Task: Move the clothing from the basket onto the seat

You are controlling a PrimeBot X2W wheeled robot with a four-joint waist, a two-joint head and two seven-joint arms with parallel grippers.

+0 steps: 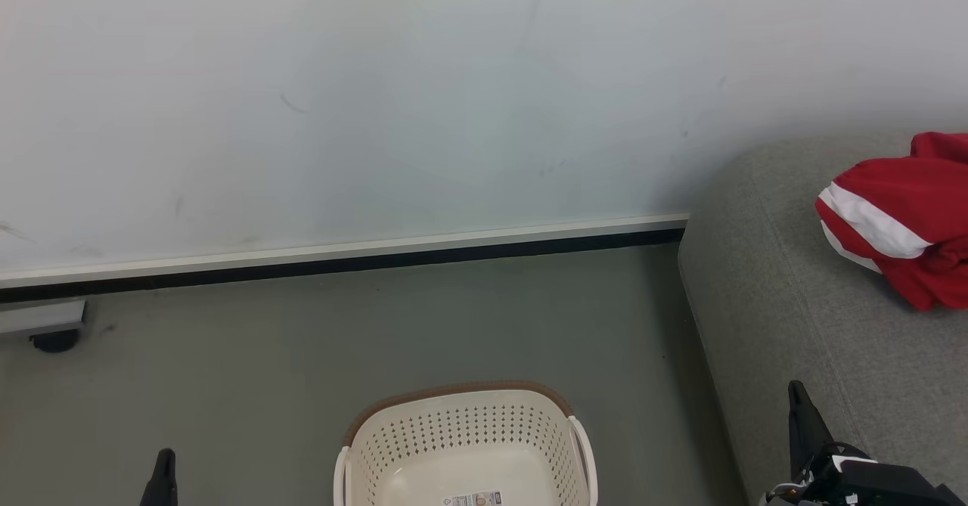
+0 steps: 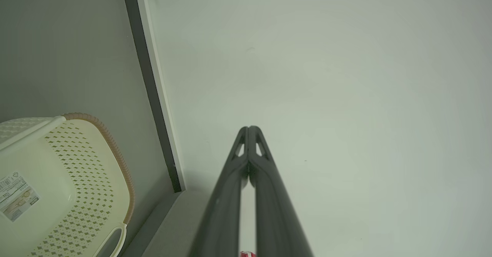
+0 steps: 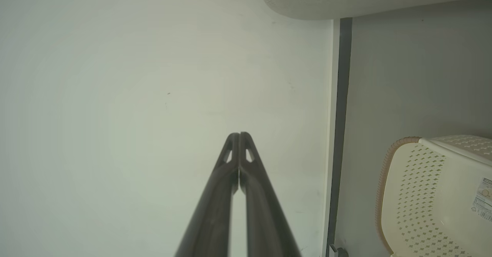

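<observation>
Resting with fingers pressed together, the left gripper and the right gripper hold nothing and touch nothing; each points at the pale wall. The clothing, red with white bands, lies bunched on the seat — well apart from the basket, which stands on the grey floor between the two grippers.

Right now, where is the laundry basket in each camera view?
Head view: laundry basket at bottom centre.
Left wrist view: lower left corner.
Right wrist view: lower right corner.
Shared landmark: the dark baseboard strip.
</observation>
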